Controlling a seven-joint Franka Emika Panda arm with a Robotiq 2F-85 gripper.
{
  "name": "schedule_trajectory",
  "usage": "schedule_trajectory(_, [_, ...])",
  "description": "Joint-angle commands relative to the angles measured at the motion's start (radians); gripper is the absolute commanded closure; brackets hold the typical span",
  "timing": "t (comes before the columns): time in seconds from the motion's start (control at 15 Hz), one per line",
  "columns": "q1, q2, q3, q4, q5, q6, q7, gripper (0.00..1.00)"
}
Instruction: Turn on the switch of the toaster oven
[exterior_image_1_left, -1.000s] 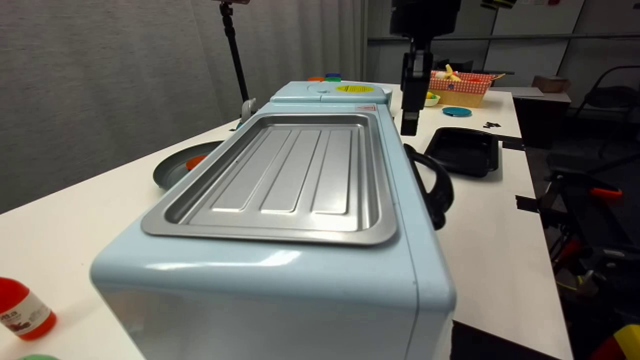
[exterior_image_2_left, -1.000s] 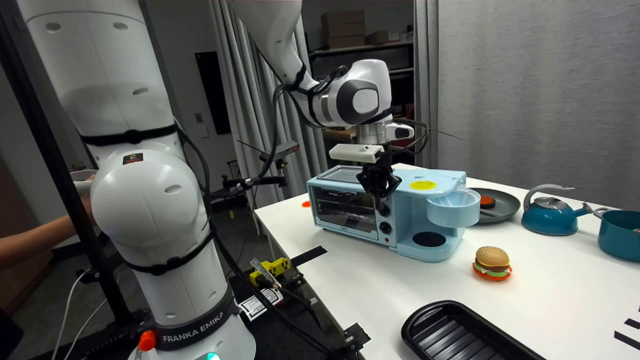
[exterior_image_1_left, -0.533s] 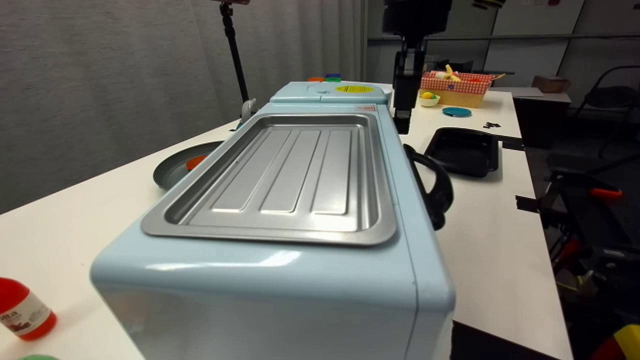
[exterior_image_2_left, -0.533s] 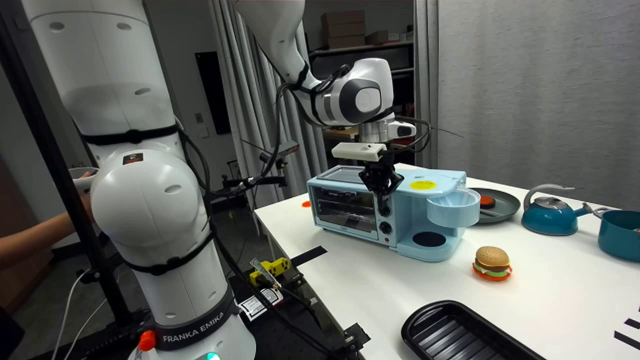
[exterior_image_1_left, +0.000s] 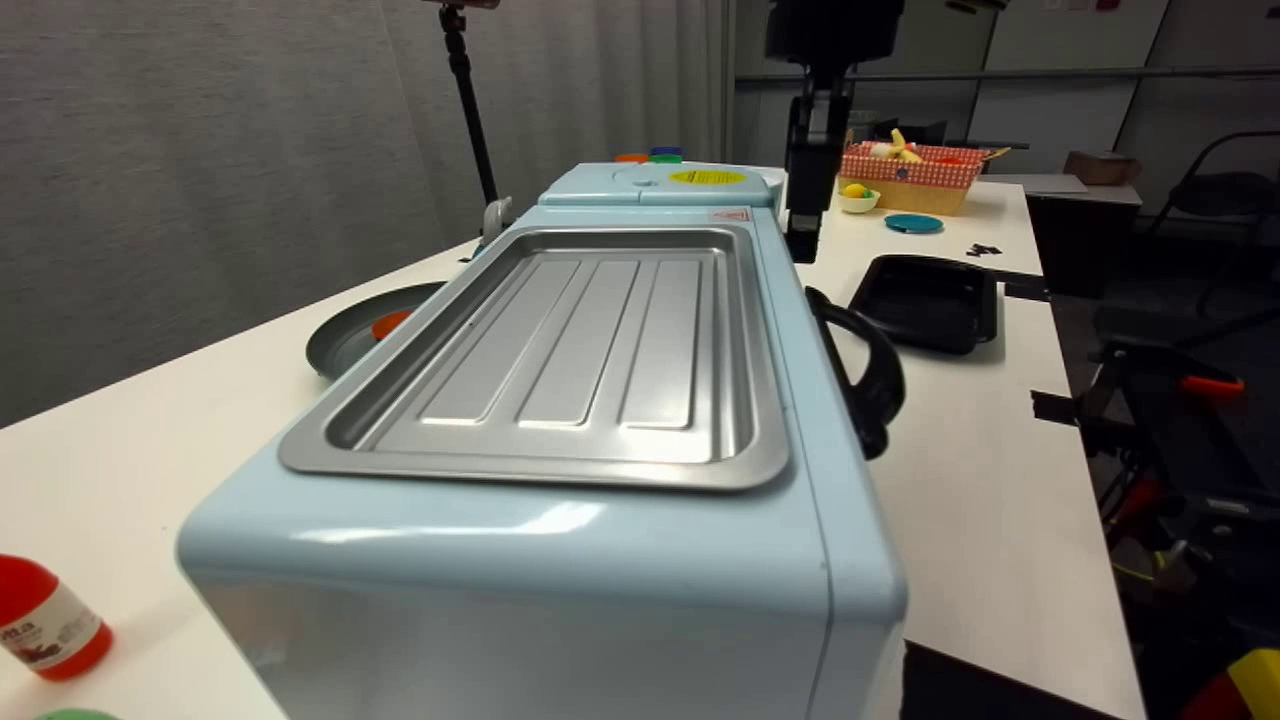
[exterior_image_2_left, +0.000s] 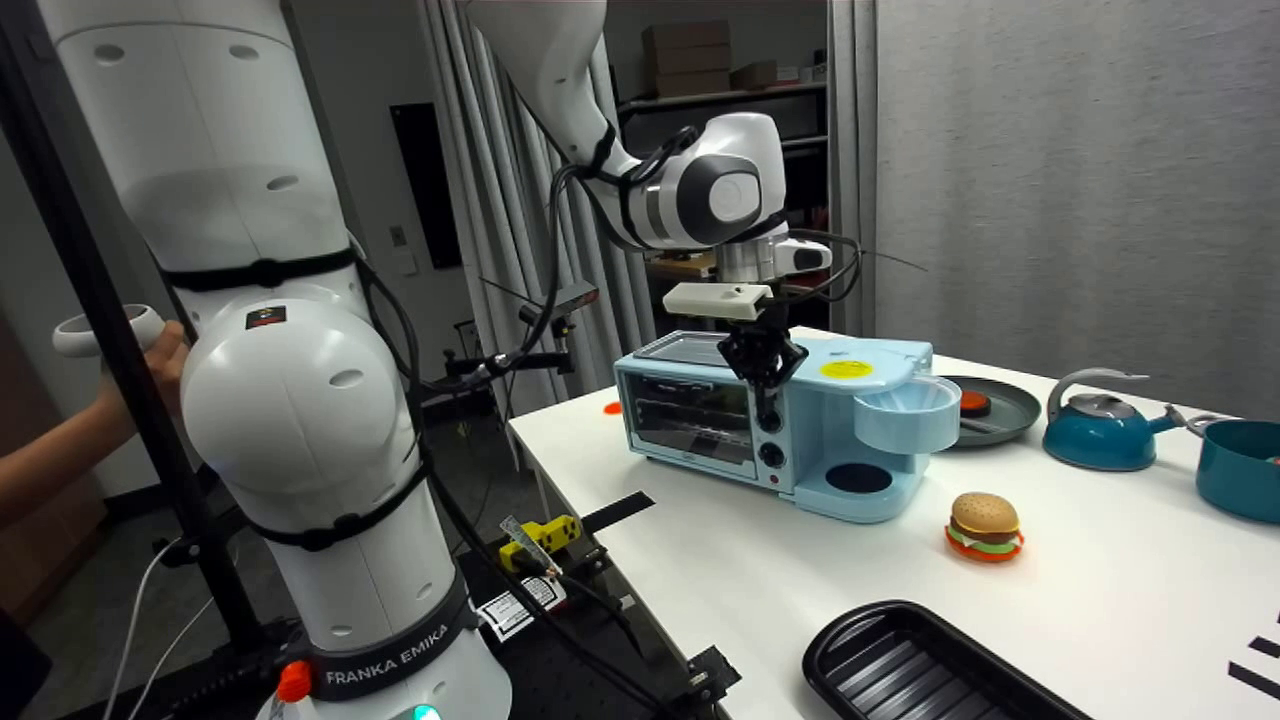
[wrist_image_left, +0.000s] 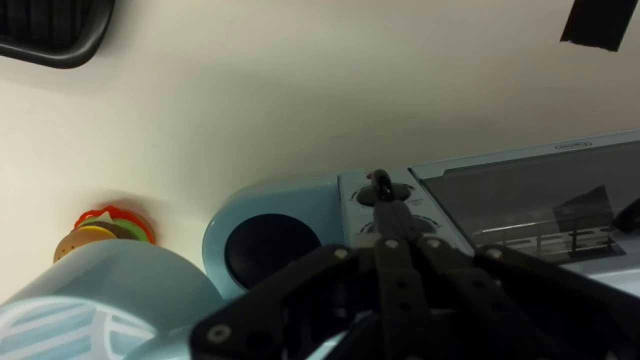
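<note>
The pale-blue toaster oven (exterior_image_1_left: 540, 550) stands on the white table, with a silver ribbed tray (exterior_image_1_left: 560, 350) on top. It also shows in an exterior view (exterior_image_2_left: 690, 420) and in the wrist view (wrist_image_left: 500, 156). Its front panel has a black upper knob (exterior_image_2_left: 770, 422) and a black lower knob (exterior_image_2_left: 771, 456). My gripper (exterior_image_2_left: 766, 408) points down at the upper knob. In the wrist view the gripper (wrist_image_left: 393, 212) has its fingertips together and covers much of the upper knob (wrist_image_left: 425, 226); the lower knob (wrist_image_left: 367, 197) shows beyond them. I cannot tell whether they touch the knob.
The oven door's black handle (exterior_image_1_left: 880, 380) sticks out. A light-blue cup-shaped basket (exterior_image_2_left: 905, 415) juts from the oven's side. A toy burger (exterior_image_2_left: 984, 527), a black square pan (exterior_image_2_left: 920, 670), a frying pan (exterior_image_2_left: 1010, 410), a teal kettle (exterior_image_2_left: 1105, 437) and a teal pot (exterior_image_2_left: 1240, 470) share the table.
My gripper moved a little toward the oven's front and the upper knob, then nearly stopped. The toaster oven has shifted very slightly, away from the gripper's side. A hand with a white controller rose at the left.
</note>
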Motion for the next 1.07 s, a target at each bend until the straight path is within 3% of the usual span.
schedule_trajectory(0.0, [0.013,-0.042,-0.008,-0.01,0.022,0.064,-0.024,1.0])
schedule_trajectory(1.0, [0.008,-0.019,-0.016,-0.022,0.016,0.127,0.012,1.0])
